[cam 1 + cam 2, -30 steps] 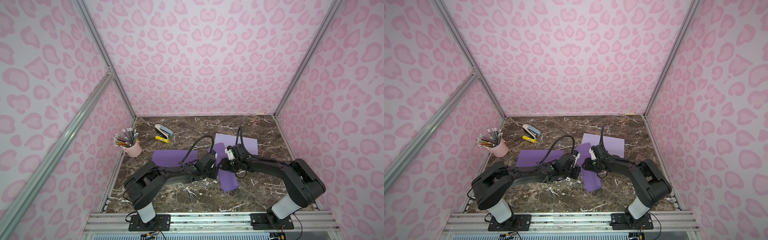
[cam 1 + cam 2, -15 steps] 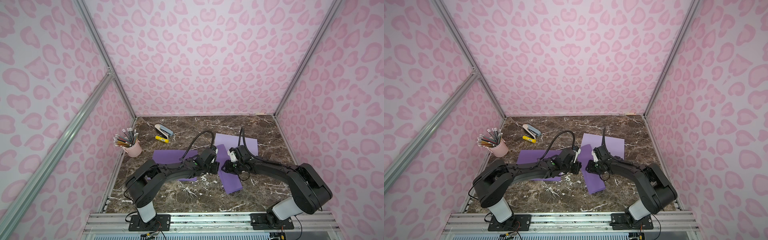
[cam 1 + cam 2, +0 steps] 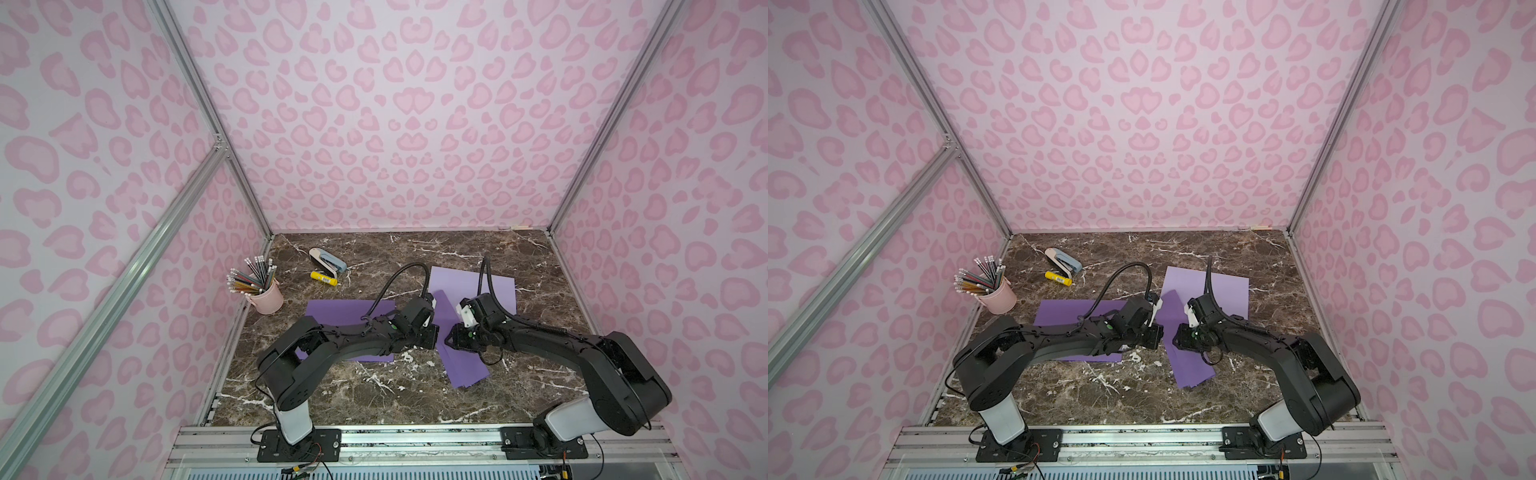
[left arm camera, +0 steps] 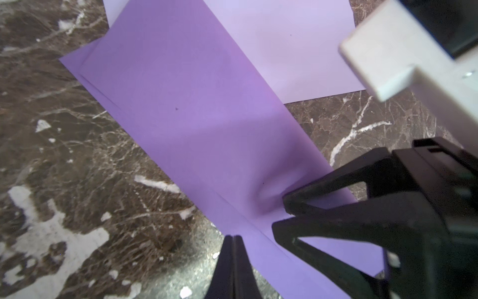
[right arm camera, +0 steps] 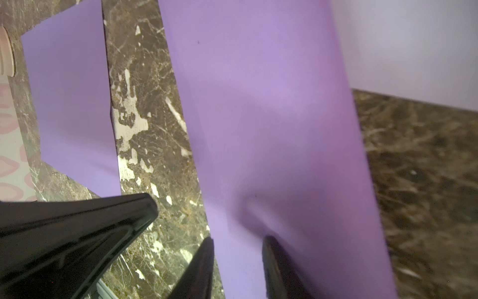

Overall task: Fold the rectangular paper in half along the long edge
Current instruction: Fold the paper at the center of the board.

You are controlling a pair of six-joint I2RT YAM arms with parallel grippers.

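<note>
The purple paper [image 3: 465, 368] [image 3: 1192, 370] lies folded into a long narrow strip, running diagonally across the middle of the marble table. At its left edge, my left gripper [image 4: 234, 236] [image 3: 432, 334] is shut with nothing in it, its tips touching the table right at the strip's border. My right gripper [image 5: 238, 243] [image 3: 451, 338] comes in from the other side. It is open by a narrow gap, and one tip presses down on the strip [image 5: 271, 103], the other is at its edge. One fingertip [image 4: 285, 204] dents the paper [image 4: 207, 116]. The arms hide the strip's middle in both top views.
A flat purple sheet [image 3: 345, 316] lies under my left arm. A paler lilac sheet [image 3: 469, 282] lies behind the strip. At the far left are a pink cup of pencils [image 3: 268, 297], a stapler [image 3: 328, 259] and a yellow tube [image 3: 324, 278]. Patterned walls enclose the table.
My right gripper's jaws have narrowed a little. Its arm has swung outward to the right, and the strip's near end has slid slightly toward the front right. My left gripper stayed shut.
</note>
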